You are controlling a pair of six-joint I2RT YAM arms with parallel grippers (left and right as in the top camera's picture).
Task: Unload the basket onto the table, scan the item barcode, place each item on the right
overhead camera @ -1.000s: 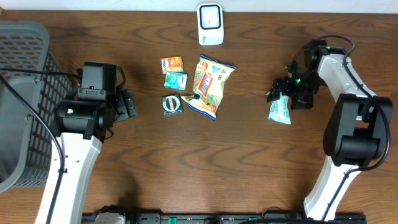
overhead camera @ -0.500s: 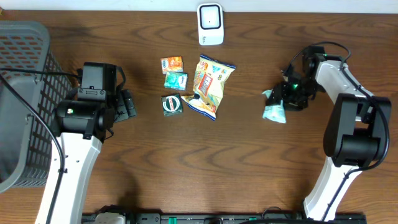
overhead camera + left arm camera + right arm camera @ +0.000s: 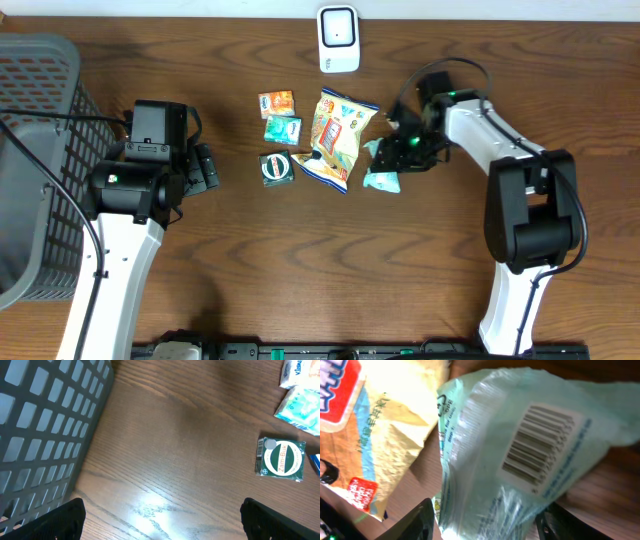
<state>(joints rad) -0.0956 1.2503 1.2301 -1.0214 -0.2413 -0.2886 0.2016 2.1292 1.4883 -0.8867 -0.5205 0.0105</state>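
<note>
My right gripper (image 3: 400, 152) is opening around a pale teal packet (image 3: 383, 176), just right of the yellow chip bag (image 3: 337, 137). In the right wrist view the teal packet (image 3: 520, 465) fills the space between the fingers (image 3: 417, 521), and its black barcode (image 3: 538, 445) faces the camera. A white scanner (image 3: 338, 38) stands at the table's back edge, up and to the left of the packet. At the left, my left gripper (image 3: 205, 168) is open over bare wood, and its fingers (image 3: 60, 519) have nothing between them.
A grey mesh basket (image 3: 35, 150) stands at the far left, and the basket wall (image 3: 45, 420) lies close to my left gripper. An orange packet (image 3: 276, 102), a small teal packet (image 3: 283, 128) and a green round-label box (image 3: 276, 168) lie left of the chip bag.
My right arm has swung left across the table with the teal packet, from the right side to beside the chip bag. The left arm has not moved.
</note>
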